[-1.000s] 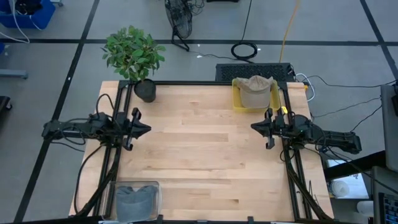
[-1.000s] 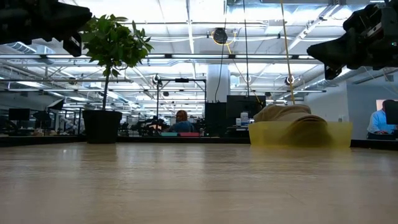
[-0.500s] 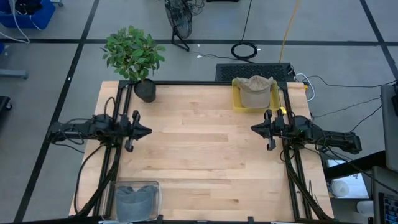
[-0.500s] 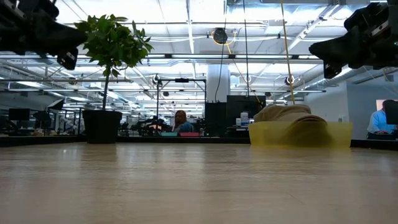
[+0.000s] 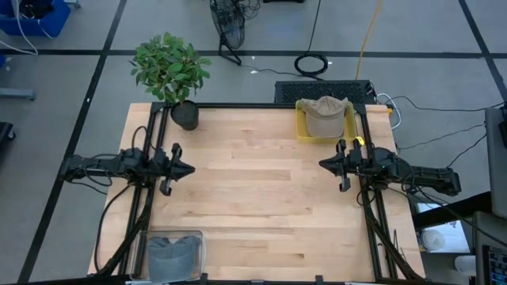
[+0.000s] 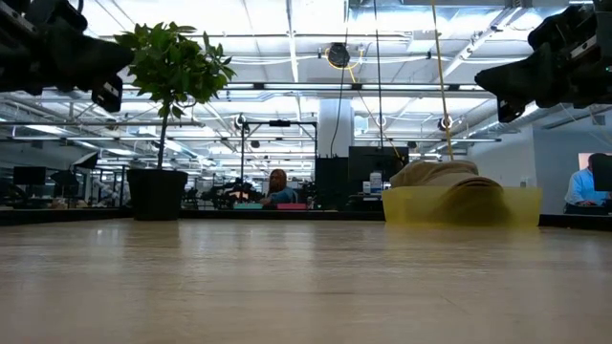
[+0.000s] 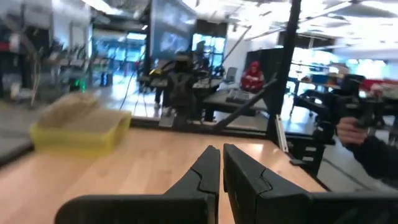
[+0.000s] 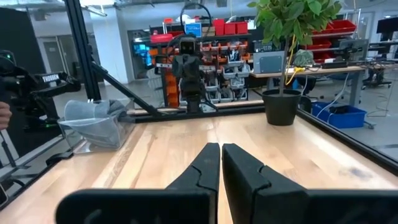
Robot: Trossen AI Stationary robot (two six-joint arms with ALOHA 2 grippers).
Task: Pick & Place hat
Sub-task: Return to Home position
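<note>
The hat (image 5: 325, 109), a tan cap, lies in a yellow tray (image 5: 303, 131) at the table's far right; it also shows in the low view (image 6: 442, 173) and the left wrist view (image 7: 67, 106). My left gripper (image 5: 192, 169) hovers shut over the table's left edge, pointing level toward the right, far from the hat. My right gripper (image 5: 321, 162) hovers shut over the right edge, just on the near side of the tray, pointing left. Neither has anything between its fingers (image 7: 211, 163) (image 8: 211, 157).
A potted plant (image 5: 171, 73) stands at the far left corner. A clear bin (image 5: 173, 253) with grey cloth sits at the near left corner. Black frame rails run along both sides of the table. The wooden middle (image 5: 253, 190) lies between the grippers. People sit in the room beyond.
My left gripper has sunk a little toward the table, still shut and pointing level. The hat and tray have stayed where they were.
</note>
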